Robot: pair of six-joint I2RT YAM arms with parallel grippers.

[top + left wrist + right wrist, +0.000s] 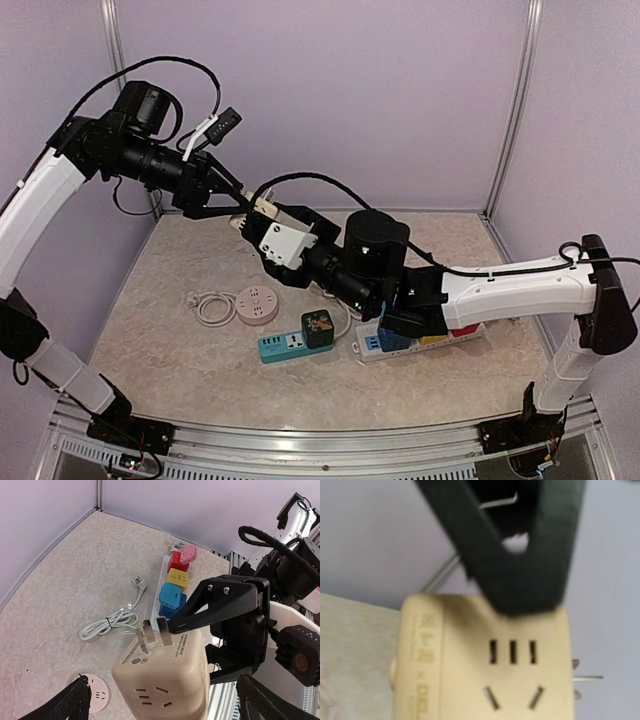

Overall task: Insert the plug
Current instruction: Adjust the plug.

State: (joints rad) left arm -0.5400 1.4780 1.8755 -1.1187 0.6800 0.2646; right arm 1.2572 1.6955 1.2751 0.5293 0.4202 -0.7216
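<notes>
The white power strip (159, 592) on the surface (75, 570) carries coloured cubes (175, 577), while my right claw (192, 650) grips the cream adapter (165, 680) mid-air, prongs (150, 639) upward in the left wrist view (left claw (240, 205) spread wide).

Left arm (45, 195) high, left fingers (75, 702) wide apart (right fingers (210, 607) clamped).

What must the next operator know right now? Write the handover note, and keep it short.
Left gripper: open, fingers flanking the cream cube adapter without gripping it.
Right gripper: shut on the adapter, holding it in the air with its prongs bare.
On the table: white power strip, teal strip, round pink socket.
Done: adapter lifted.
Left: choose a free socket and push the adapter in.
</notes>
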